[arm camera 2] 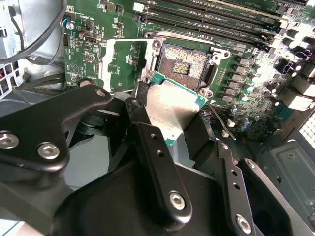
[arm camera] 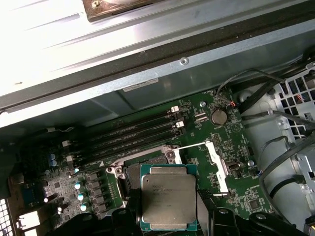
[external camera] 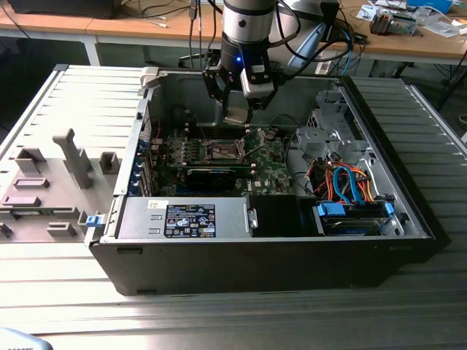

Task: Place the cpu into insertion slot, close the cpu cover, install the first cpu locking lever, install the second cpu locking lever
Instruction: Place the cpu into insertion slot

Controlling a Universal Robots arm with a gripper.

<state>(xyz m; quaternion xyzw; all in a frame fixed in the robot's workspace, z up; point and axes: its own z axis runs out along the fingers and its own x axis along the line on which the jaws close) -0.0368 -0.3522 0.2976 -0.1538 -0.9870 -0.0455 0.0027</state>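
Observation:
My gripper hangs inside the open computer case, shut on the cpu, a flat square chip with a dull silver top. In both wrist views the black fingers clamp two opposite edges of the cpu. It hovers a little above and to one side of the insertion slot, whose dark pin field lies bare. The cpu cover, a thin silvery frame, is swung open beside the slot. On the exterior view, the slot sits below the gripper.
Long memory slots run beside the socket. A long black card lies across the board, with the power supply in front. The drive cage with orange and blue cables stands at the exterior view's right. Loose black cables lie near the board.

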